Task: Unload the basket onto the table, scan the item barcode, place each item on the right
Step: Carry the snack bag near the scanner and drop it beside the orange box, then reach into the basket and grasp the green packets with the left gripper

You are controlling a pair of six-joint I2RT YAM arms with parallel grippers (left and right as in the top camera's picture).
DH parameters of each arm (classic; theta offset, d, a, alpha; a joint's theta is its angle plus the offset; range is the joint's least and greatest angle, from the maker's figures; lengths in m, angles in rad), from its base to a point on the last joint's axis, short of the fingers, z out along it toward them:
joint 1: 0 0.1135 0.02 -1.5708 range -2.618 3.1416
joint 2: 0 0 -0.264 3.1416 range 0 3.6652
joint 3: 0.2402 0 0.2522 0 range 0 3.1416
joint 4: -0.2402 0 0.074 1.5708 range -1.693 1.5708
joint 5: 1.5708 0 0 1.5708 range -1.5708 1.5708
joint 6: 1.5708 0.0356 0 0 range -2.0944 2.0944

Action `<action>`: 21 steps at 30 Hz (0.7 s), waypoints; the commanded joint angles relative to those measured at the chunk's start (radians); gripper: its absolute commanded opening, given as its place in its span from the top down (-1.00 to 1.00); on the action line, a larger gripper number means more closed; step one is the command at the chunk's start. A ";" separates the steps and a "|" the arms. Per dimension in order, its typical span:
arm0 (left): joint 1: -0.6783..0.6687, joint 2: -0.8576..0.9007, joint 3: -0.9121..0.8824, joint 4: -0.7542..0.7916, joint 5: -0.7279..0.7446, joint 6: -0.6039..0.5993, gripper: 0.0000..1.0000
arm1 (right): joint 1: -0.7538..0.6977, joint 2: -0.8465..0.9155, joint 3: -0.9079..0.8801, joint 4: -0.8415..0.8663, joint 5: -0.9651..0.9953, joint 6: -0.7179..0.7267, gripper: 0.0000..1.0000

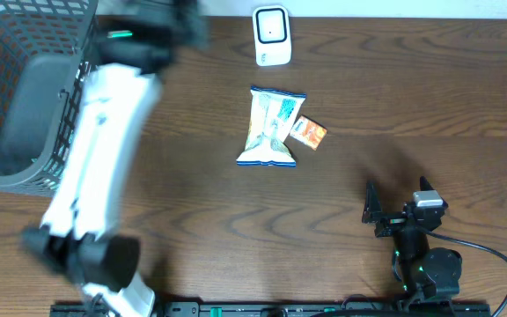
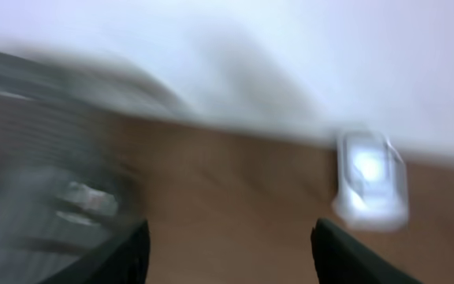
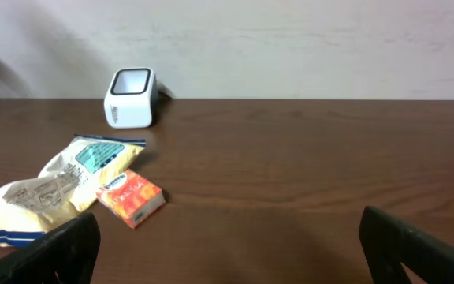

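Fingers (image 3: 53,252) apart, bag (image 1: 271,128) lengthwise toward scanner (image 1: 271,35)

Dark wood-grain table (image 1: 236,220), wall along the far edge. White barcode scanner (image 1: 271,37) stood at the far edge, about mid-width, and served as reference. Snack bag (image 1: 271,128) lay flat on the table, near the scanner, on its robot side. Small orange box (image 1: 307,132) lay flat on the same side of the scanner, against the bag's right edge. Grey wire basket (image 1: 16,53) sat well left of the scanner, at the left table edge.
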 commanded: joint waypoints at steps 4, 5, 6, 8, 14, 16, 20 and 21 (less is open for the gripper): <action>0.397 -0.095 0.014 0.028 -0.067 0.011 -0.95 | -0.005 -0.003 -0.002 -0.004 0.001 0.010 -0.99; 0.441 -0.091 0.013 0.003 -0.051 0.011 -0.95 | -0.005 -0.003 -0.002 -0.004 0.001 0.010 -0.99; 0.489 -0.085 0.013 -0.045 -0.029 0.011 -0.96 | -0.005 -0.003 -0.002 -0.004 0.001 0.010 -0.98; 0.565 -0.068 0.011 -0.129 0.009 0.011 -0.96 | -0.005 -0.003 -0.002 -0.005 0.001 0.010 -0.98; 0.715 0.010 -0.037 -0.256 0.078 0.006 -0.96 | -0.005 -0.003 -0.002 -0.004 0.001 0.010 -0.99; 0.743 0.047 -0.038 -0.307 0.078 -0.006 -0.96 | -0.005 -0.003 -0.002 -0.004 0.001 0.010 -0.99; 0.777 0.119 -0.038 -0.410 0.105 -0.097 -0.75 | -0.005 -0.003 -0.002 -0.005 0.001 0.010 -0.98; 0.780 0.137 -0.038 -0.431 0.146 -0.103 -0.75 | -0.005 -0.003 -0.002 -0.005 0.001 0.010 -0.98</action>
